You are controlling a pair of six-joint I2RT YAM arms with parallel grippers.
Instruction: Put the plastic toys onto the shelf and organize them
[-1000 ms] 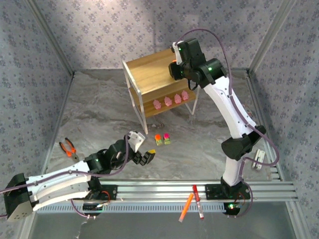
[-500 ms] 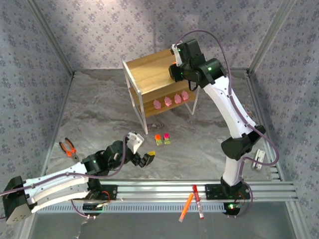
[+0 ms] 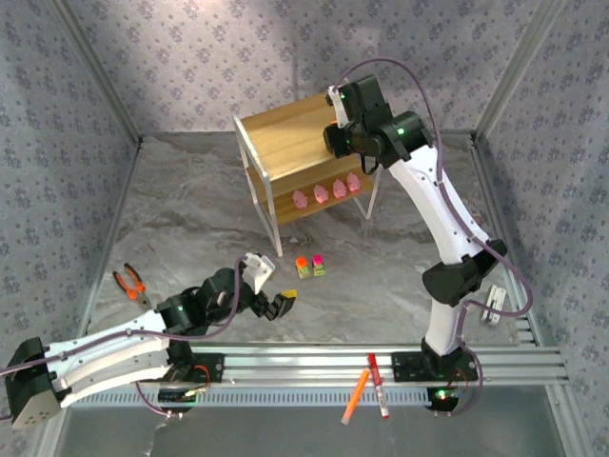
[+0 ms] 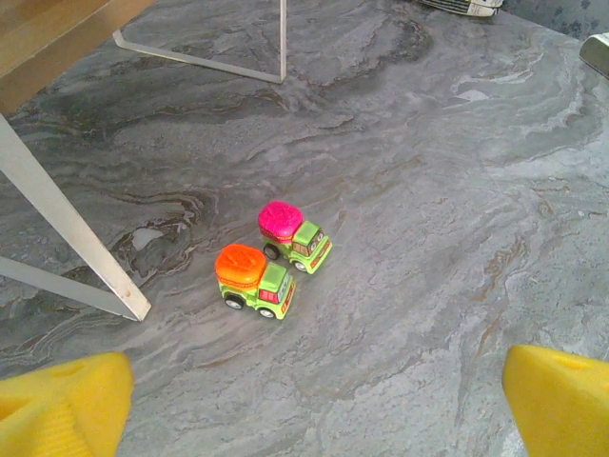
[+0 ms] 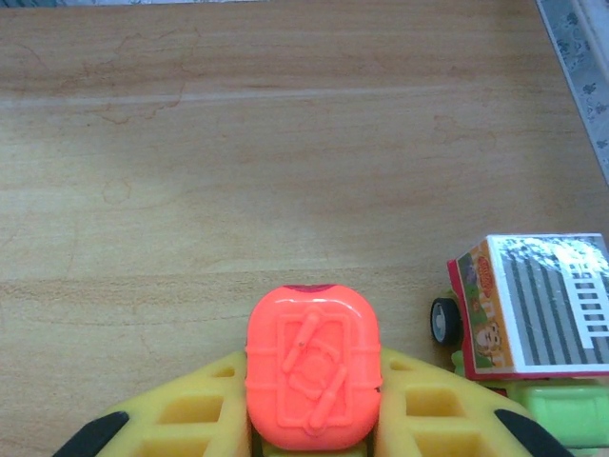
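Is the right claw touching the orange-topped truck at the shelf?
Touching. Right wrist view: the right gripper clamps the orange-topped truck between its yellow fingers.

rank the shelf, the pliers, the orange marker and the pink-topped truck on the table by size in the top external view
1. shelf, by far the largest
2. pliers and orange marker: look much alike, so not ranked
3. pink-topped truck, the smallest

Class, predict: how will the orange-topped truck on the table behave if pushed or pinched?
The orange-topped truck stands on wheels, so it will probably roll. It looks like small moulded plastic: likely light and stiff. Its rounded top might slip.
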